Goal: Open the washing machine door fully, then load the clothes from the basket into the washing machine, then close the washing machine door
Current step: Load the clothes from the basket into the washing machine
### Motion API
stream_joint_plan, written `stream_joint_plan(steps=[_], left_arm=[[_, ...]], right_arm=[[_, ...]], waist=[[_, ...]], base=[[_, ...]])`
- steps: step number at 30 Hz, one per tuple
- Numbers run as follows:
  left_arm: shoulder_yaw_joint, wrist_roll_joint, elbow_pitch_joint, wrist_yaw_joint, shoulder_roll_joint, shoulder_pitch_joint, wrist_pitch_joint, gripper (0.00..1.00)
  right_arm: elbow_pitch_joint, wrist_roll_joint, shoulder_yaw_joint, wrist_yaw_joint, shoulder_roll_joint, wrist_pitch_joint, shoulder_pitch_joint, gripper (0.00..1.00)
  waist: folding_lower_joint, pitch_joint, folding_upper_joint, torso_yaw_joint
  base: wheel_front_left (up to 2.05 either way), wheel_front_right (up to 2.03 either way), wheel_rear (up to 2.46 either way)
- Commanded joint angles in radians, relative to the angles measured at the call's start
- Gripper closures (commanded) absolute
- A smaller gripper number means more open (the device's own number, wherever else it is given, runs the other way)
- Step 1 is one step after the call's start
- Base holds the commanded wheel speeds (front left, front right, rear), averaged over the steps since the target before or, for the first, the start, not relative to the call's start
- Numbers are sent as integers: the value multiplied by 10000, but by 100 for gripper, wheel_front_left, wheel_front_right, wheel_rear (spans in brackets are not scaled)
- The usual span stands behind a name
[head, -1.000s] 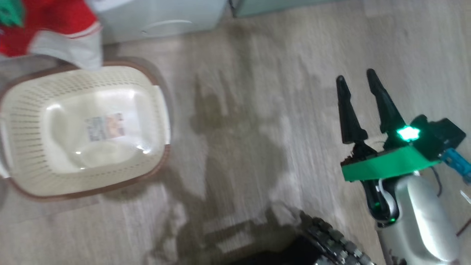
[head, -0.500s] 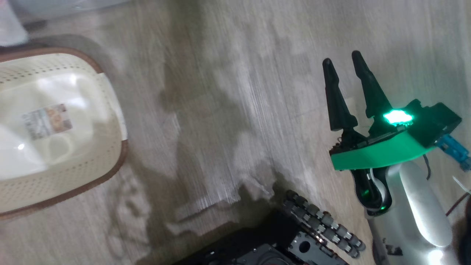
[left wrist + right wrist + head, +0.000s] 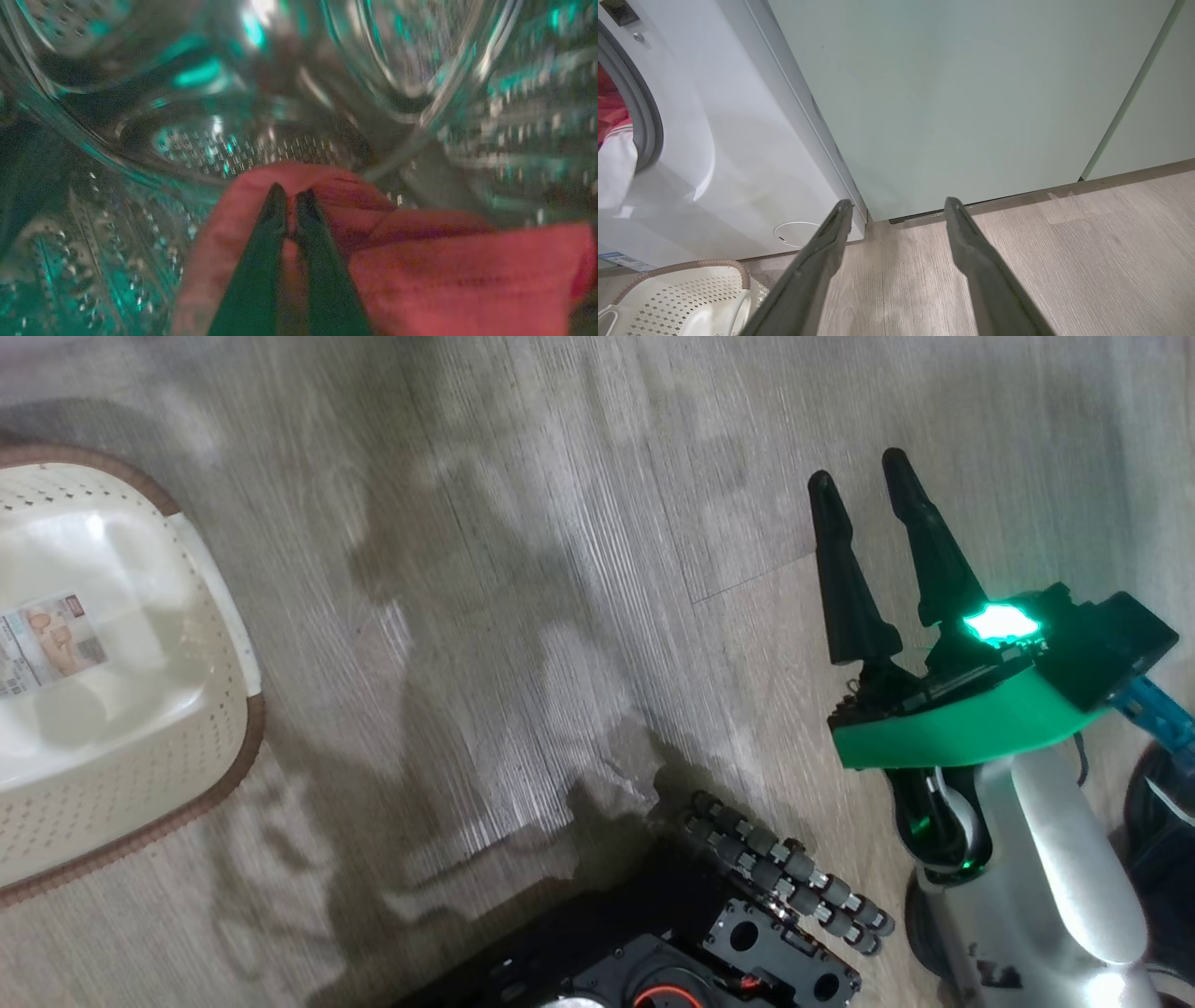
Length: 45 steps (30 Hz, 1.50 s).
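Observation:
My left gripper is inside the washing machine's metal drum, shut on a red garment that hangs below the fingers. In the right wrist view the white washing machine stands at the left, with red cloth and a white part hanging at its opening. The cream basket sits on the floor at the head view's left, holding just its sticker; the basket stands before the washer. My right gripper hovers open over the floor. The washing machine door is out of view.
Pale green cabinets stand right of the washer, in front of my right gripper. A round white flap sits low on the washer. My dark wheeled base is at the head view's bottom. Wood floor lies between basket and right arm.
The head camera has swung, so the basket slid to the picture's left edge and the red and white garment and cabinets left the picture. The right gripper stays open.

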Motion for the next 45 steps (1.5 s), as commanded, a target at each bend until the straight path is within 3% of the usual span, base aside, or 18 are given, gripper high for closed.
stream_joint_plan(steps=[1,7,14,15,16,25,33,39,45], left_arm=[[325,-94,-230,103,285,-389,-356,100],[524,-368,596,160,230,315,-1392,100],[380,-448,1137,120,192,1254,-1674,100],[333,-426,1133,140,162,1345,-1717,66],[327,-442,1134,183,113,1422,-1779,0],[216,-542,388,603,-372,2832,-2843,0],[811,-1406,-1539,1163,-1103,5523,-3736,0],[1262,-1594,-4737,2254,-1697,8829,-3966,0],[1431,-1519,-6951,3110,-2253,11416,-4001,0]], right_arm=[[-338,49,178,0,-29,-92,150,0],[-399,71,134,0,-29,-93,162,0],[-368,-53,18,0,-29,-93,127,0],[-350,-78,3,0,-29,-93,127,0],[-333,-106,-9,0,-29,-93,126,0],[-167,-468,-301,0,-29,-93,230,0],[76,-868,-624,0,-29,-93,464,0],[343,-1295,-932,0,-29,-93,581,0],[593,-1590,-1134,0,-29,-74,582,0]], waist=[[-1,23,0,-8],[-1,43,0,131],[-1,-117,0,414],[-1,-156,0,458],[-1,-202,0,501],[-1,-1036,0,964],[-1,-1930,0,1614],[-1,-2572,0,2322],[-1,-2964,0,2903]], base=[[0,0,0],[0,0,0],[0,0,0],[0,0,0],[0,0,0],[0,0,0],[0,0,0],[0,0,0],[0,0,0]])
